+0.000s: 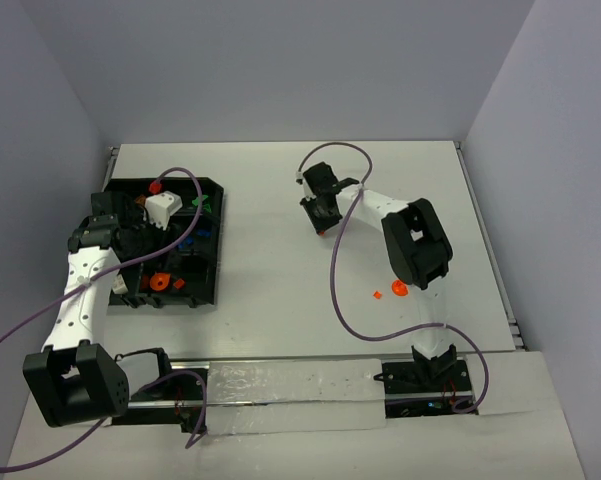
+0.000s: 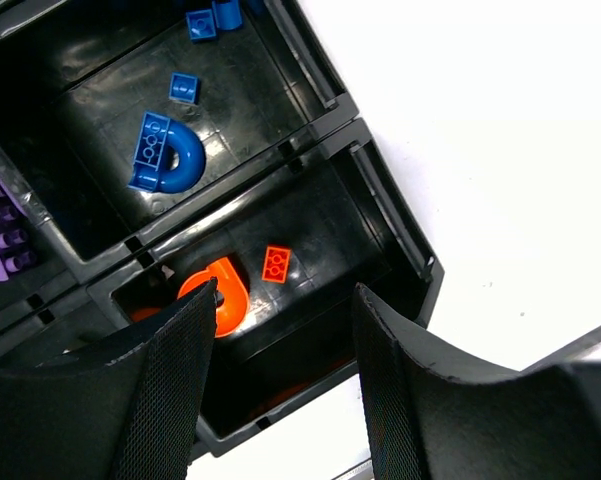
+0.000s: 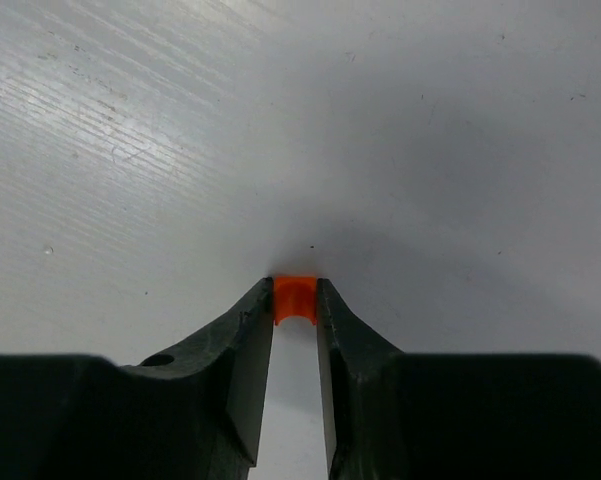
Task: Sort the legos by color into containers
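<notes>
Right of the tray (image 1: 220, 230), the right tool (image 3: 295, 310) pinches a tiny orange brick (image 3: 295, 296) by its flat sides; it looks light, rigid and probably slippery. The left tool (image 2: 280, 335) is spread.

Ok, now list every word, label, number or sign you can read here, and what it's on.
None can be read. No lettering shows on the black tray or the table. Any marks on the blue arch brick, the flat orange brick and the orange piece between the right fingers are too small to tell.
</notes>
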Controlling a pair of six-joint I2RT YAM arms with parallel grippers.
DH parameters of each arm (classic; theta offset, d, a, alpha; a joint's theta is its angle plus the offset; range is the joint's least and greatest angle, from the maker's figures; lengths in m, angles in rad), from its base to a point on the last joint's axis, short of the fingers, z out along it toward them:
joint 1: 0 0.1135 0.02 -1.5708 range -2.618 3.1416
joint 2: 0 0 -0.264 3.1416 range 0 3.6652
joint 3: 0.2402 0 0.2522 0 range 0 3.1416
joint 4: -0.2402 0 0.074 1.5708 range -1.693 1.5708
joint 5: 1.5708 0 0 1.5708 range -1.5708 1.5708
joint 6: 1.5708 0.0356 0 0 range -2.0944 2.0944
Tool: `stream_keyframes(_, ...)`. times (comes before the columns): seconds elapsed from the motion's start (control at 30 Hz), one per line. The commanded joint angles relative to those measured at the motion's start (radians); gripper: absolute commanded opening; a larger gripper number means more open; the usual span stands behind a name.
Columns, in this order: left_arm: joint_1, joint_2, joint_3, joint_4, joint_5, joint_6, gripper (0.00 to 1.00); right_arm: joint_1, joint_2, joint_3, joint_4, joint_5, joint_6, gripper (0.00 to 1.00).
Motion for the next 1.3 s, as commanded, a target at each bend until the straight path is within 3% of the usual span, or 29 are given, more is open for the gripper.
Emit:
stream_keyframes(0.0, 0.003, 0.005, 0.045, 0.009, 0.057, -0.021, 0.63, -0.012, 0.009, 0.026, -0.029, 0.009, -0.009, 0.22)
stream_keyframes(0.07, 0.003, -0.004, 0.046, 0.019, 0.081, -0.030, 0.62, -0.012, -0.016, 0.004, -0.029, -0.014, -0.004, 0.10)
stream_keyframes(0.17, 0.004, -0.027, 0.030, 0.077, 0.128, -0.059, 0.64, -0.015, -0.075, -0.036, -0.015, -0.095, 0.015, 0.00)
stream_keyframes(0.33, 0.003, -0.050, -0.004, 0.171, 0.284, -0.148, 0.69, -0.033, -0.213, -0.112, 0.083, -0.435, 0.174, 0.00)
stream_keyframes(0.47, -0.034, -0.085, -0.064, 0.397, 0.350, -0.301, 0.68, -0.062, -0.335, -0.210, 0.367, -0.657, 0.530, 0.00)
stream_keyframes(0.57, -0.116, -0.108, -0.097, 0.542, 0.282, -0.442, 0.67, -0.066, -0.380, -0.283, 0.493, -0.658, 0.765, 0.00)
stream_keyframes(0.7, -0.254, -0.125, -0.127, 0.686, 0.150, -0.571, 0.69, -0.060, -0.353, -0.226, 0.409, -0.599, 1.037, 0.00)
stream_keyframes(0.83, -0.318, -0.088, -0.136, 0.794, 0.079, -0.739, 0.68, -0.050, -0.334, -0.212, 0.371, -0.586, 1.206, 0.00)
stream_keyframes(1.1, -0.410, 0.033, -0.067, 0.833, -0.046, -0.865, 0.67, -0.021, -0.315, -0.246, 0.426, -0.656, 1.407, 0.00)
stream_keyframes(1.27, -0.466, 0.088, -0.032, 0.833, -0.027, -0.887, 0.70, 0.003, -0.301, -0.299, 0.535, -0.728, 1.538, 0.00)
